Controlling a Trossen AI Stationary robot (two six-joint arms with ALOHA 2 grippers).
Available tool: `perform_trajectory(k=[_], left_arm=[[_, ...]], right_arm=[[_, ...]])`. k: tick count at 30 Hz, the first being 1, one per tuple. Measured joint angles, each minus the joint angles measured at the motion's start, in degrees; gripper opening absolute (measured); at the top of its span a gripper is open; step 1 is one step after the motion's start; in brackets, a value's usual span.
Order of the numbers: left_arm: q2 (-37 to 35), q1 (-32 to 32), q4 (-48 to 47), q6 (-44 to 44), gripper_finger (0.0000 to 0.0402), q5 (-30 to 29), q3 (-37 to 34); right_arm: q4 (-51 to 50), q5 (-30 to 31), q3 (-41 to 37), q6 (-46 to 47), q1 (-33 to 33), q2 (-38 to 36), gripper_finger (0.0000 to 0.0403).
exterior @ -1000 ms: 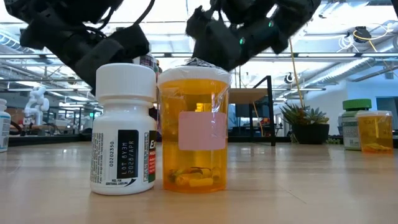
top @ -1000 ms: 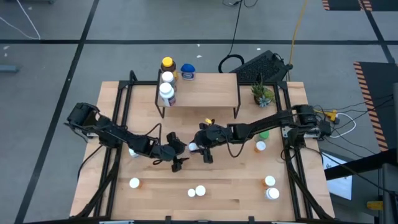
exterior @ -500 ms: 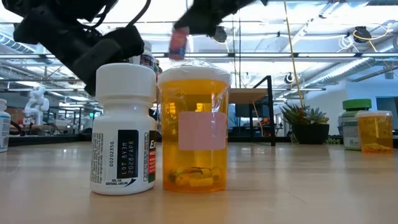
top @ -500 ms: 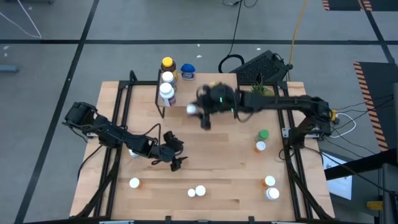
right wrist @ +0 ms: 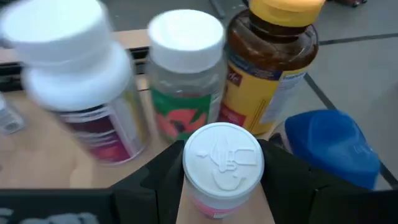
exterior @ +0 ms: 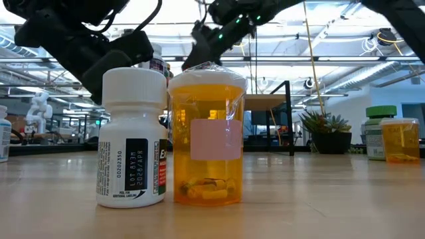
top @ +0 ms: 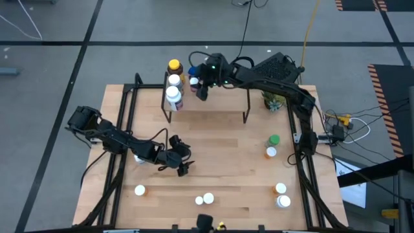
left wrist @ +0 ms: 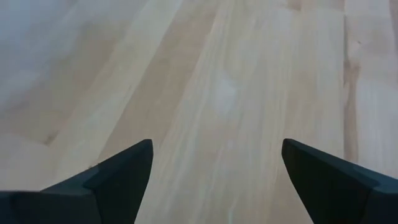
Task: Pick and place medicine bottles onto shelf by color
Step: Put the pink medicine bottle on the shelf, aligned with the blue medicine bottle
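I have the right gripper (top: pixel 202 85) pinching a white-capped bottle (right wrist: pixel 222 168) upright over the shelf (top: pixel 217 97), shelved bottles (top: pixel 173 90) at its nine o'clock; left gripper (top: pixel 182 166) idles spread wide at mid-table.

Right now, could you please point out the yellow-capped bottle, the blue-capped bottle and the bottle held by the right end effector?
yellow-capped bottle (right wrist: pixel 272 59): right wrist view, on its brown body.
blue-capped bottle (right wrist: pixel 333 146): right wrist view, on its blue cap.
held bottle (right wrist: pixel 222 158): right wrist view, on its white cap.
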Motion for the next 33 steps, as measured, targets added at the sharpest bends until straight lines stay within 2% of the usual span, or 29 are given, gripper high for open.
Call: perform_trajectory(k=[16, 33], left_arm=[[0.0, 0.02, -0.34, 0.26, 0.036, -0.04, 0.0], [0.0, 0.02, -0.36, -1.08, 0.036, -0.33, 0.0]], right_arm=[[-0.5, 0.17, 1.06, -0.81, -2.01, 3.1, 0.0183], [-1.13, 0.37, 1.01, -1.6, -2.09, 2.72, 0.025]])
